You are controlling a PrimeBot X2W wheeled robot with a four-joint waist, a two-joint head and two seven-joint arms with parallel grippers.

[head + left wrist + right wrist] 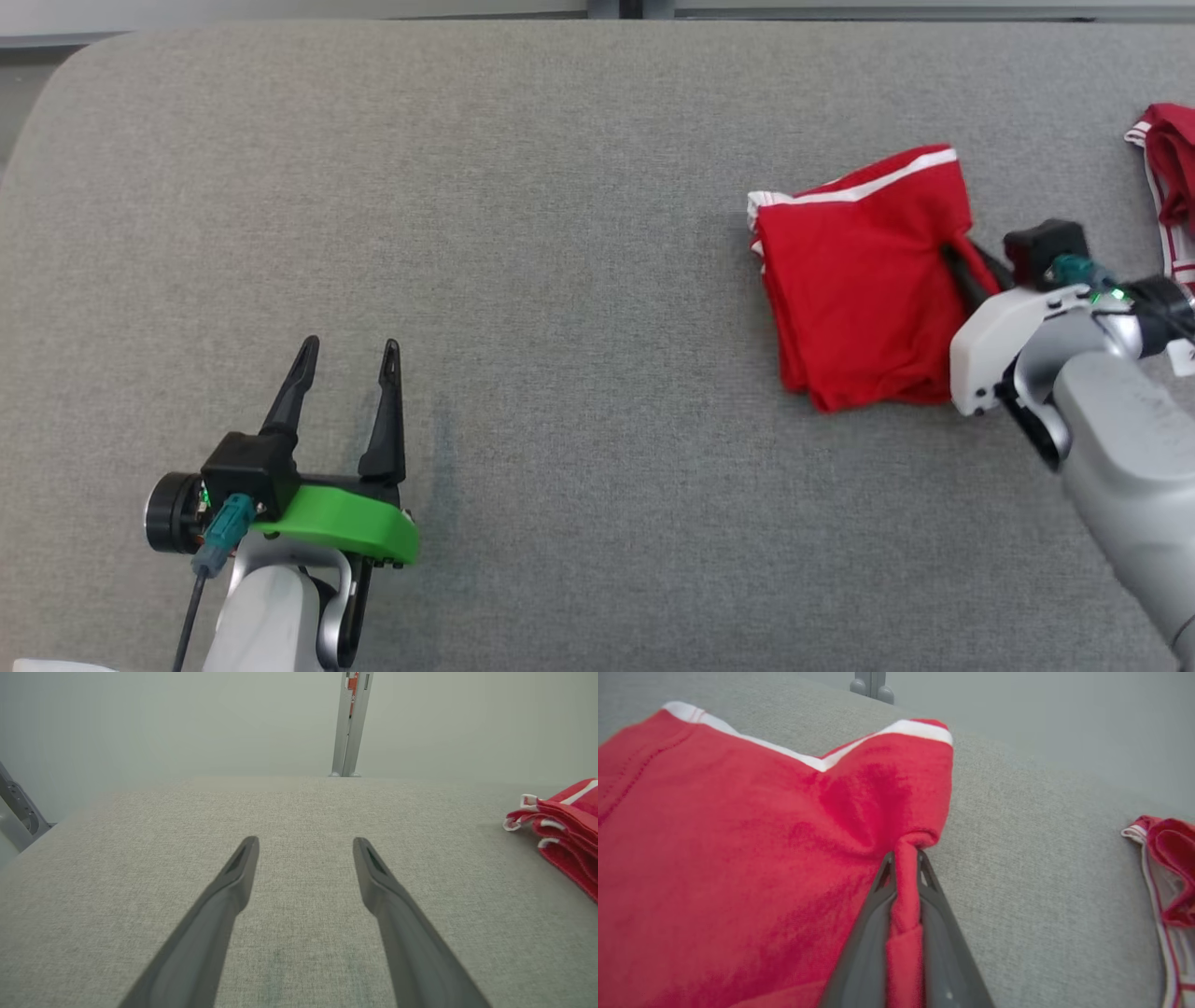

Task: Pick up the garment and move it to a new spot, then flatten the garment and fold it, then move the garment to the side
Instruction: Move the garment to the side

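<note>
Garment lies folded on desk; right end effector pinches its edge, likely for relocation; left end effector spread, idle.

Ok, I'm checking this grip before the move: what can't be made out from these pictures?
- Right gripper: in the head view its fingertips are hidden under the edge of the folded red garment; how many layers it pinches is unclear.
- Second red garment: cut off by the right edge in the head and right wrist views.
- Left wrist view: the folded red garment runs off the right edge.
</note>
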